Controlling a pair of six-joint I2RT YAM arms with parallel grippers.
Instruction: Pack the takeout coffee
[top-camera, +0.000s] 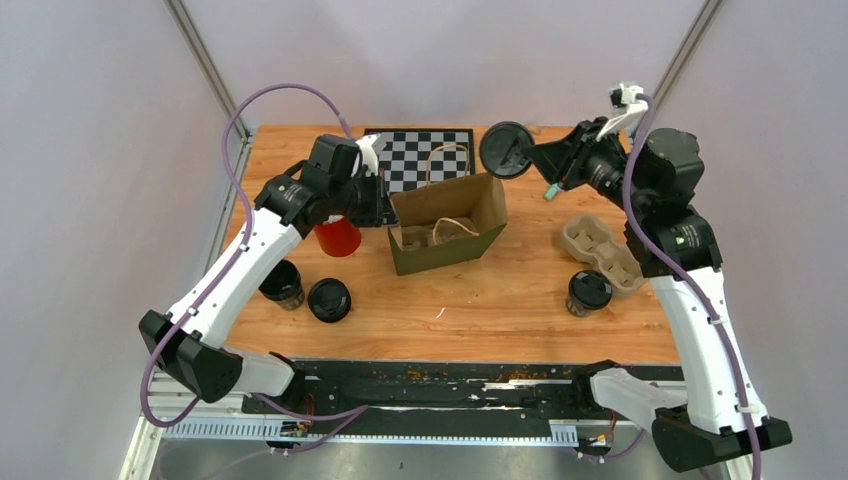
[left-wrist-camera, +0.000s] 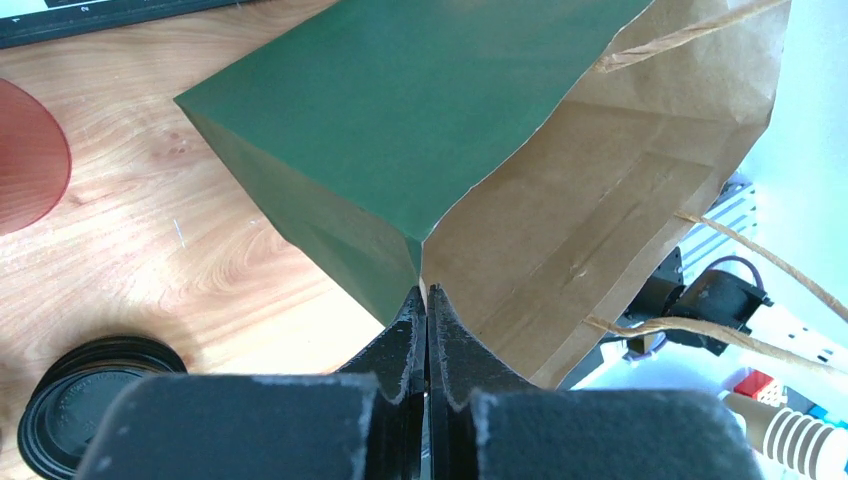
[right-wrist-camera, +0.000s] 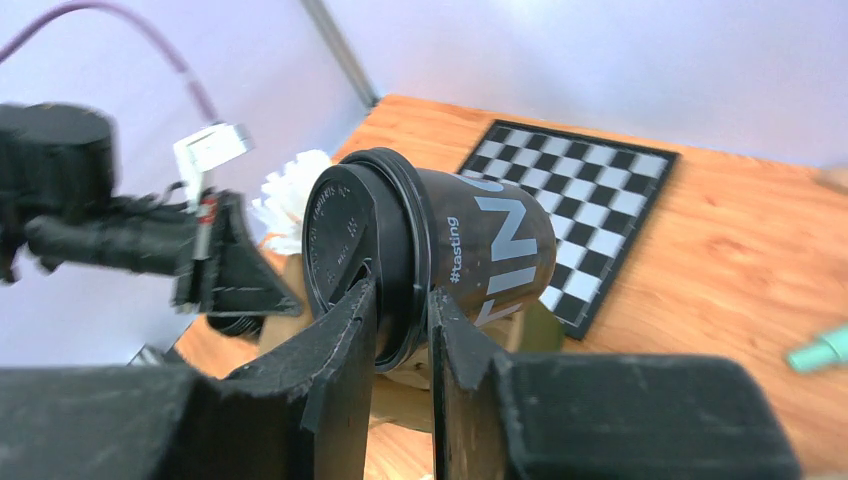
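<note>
Upper centre of the overhead view: one lidded takeout coffee cup (top-camera: 505, 150) hangs tipped on its side above the worktop (top-camera: 500, 310), right jaws pinching its lid rim. Just lower left, the paper bag (top-camera: 447, 222) gapes, left jaws pressed together on its edge. Step in hand: carrying cup to worktop right of bag. Next, likely: turn cup upright, lower onto the worktop.

Left arm (top-camera: 245, 255) reaches forward, left gripper (left-wrist-camera: 427, 297) pinched tight; right arm (top-camera: 692, 290) stretches inward, right gripper (right-wrist-camera: 402, 300) clamped, fingers slightly apart.
</note>
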